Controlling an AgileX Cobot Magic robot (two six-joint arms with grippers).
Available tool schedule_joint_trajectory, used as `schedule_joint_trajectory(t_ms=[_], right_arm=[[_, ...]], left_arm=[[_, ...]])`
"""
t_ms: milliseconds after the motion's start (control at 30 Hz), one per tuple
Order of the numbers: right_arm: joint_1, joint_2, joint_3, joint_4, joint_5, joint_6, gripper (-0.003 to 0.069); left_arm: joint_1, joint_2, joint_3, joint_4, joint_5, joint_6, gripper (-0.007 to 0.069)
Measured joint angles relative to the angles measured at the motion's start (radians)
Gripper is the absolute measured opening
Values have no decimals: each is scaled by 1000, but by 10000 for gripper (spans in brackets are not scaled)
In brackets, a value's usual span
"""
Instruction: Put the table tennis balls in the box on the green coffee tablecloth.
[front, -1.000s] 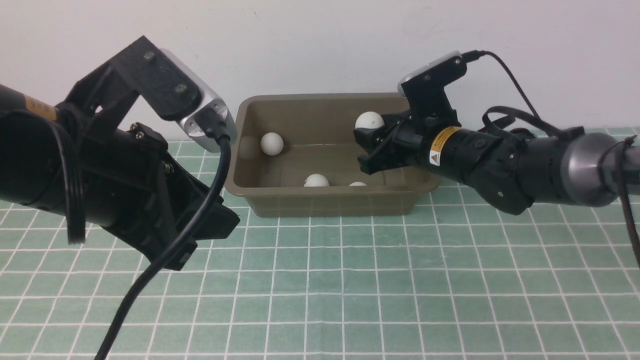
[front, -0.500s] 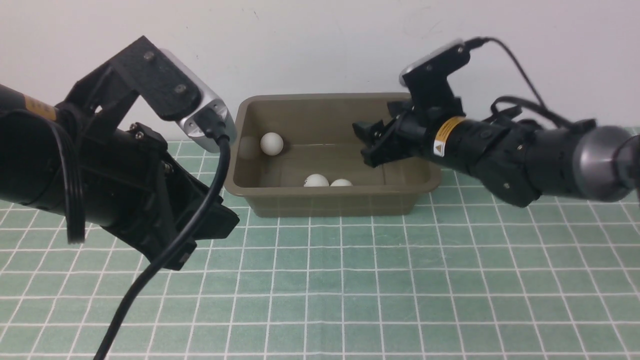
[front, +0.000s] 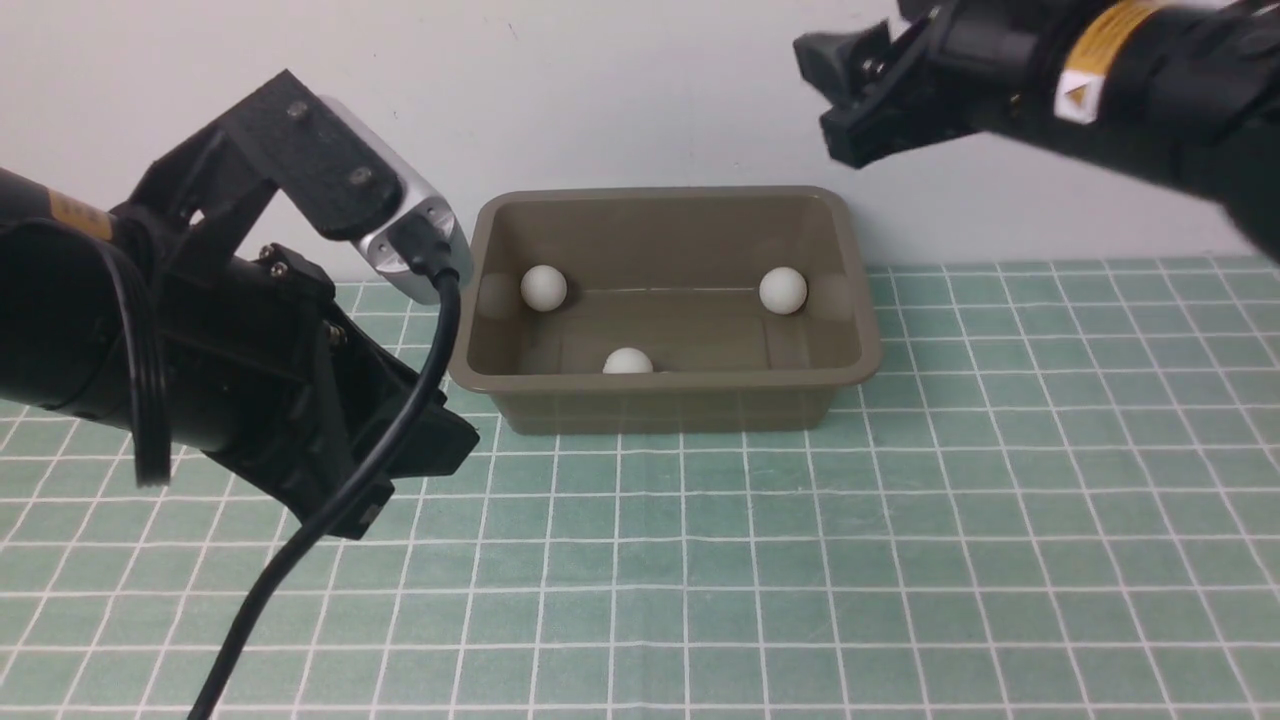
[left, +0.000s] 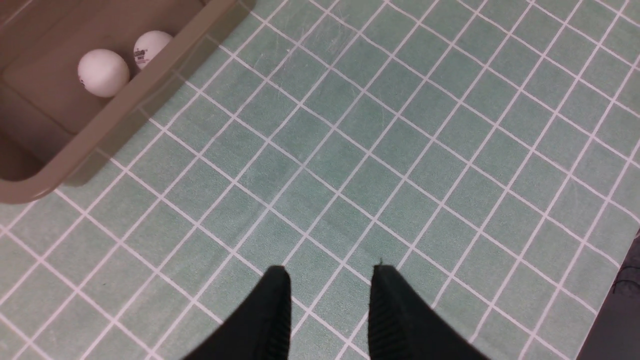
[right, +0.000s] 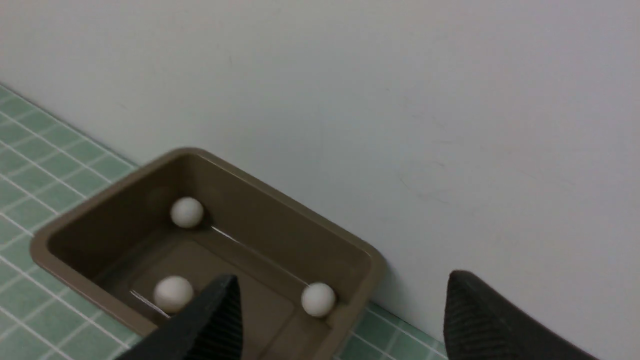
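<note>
At left, your left fingers (left: 275, 315) sit slightly parted and empty over the green coffee tablecloth (front: 700, 560), clear of the box (front: 660, 400) at centre. Three table tennis balls (front: 543, 287) lie inside, with perhaps a fourth behind its near wall. Upper right, your right fingers (front: 860, 135) gape empty, well above them.

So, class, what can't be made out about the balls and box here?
Front view: the box hides most of one ball behind its near wall.
Right wrist view: a finger of the right gripper covers part of the box floor.
Left wrist view: print on the marked ball too small to read.
</note>
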Motion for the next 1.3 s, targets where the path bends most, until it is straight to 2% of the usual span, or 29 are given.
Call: schedule_joint_trajectory(t_ms=[267, 433, 633, 933, 1067, 1200, 1300], right_arm=[[0, -220, 0, -213, 281, 82, 494], [0, -409, 0, -238, 388, 51, 494], [0, -603, 45, -222, 417, 19, 472], [0, -799, 279, -212, 398, 15, 405], [0, -815, 443, -125, 288, 14, 367], [0, -815, 563, -1, 109, -6, 328], [0, -815, 630, 38, 49, -8, 305]], left_arm=[[0, 0, 0, -41, 0, 3, 206], [0, 0, 0, -49, 0, 20, 206], [0, 0, 0, -51, 0, 23, 206], [0, 0, 0, -89, -2, 44, 206], [0, 0, 0, -144, -2, 88, 206], [0, 0, 0, -188, -2, 115, 206], [0, 0, 0, -193, -2, 116, 206]])
